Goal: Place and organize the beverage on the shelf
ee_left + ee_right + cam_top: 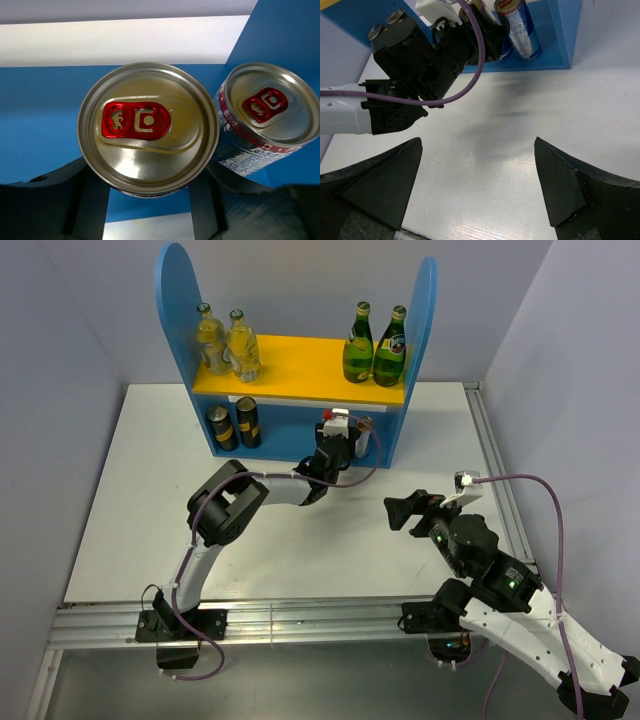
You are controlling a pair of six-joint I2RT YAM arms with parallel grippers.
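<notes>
From above, the blue shelf (424, 320) carries two pale-yellow bottles (243, 346) and two green bottles (358, 346) on its yellow board. Two dark cans (248, 422) stand below at the left. The left gripper (340, 445) reaches into the lower level at the right. Its own camera shows what is hidden there: a silver can (148, 127) with a red tab, between the fingers, and a second silver can (270, 107) just beside it. The right wrist view shows the right gripper (477, 142) spread wide over the table (545, 100), holding nothing.

White table (130, 530) enclosed by pale lavender walls (60, 330).
</notes>
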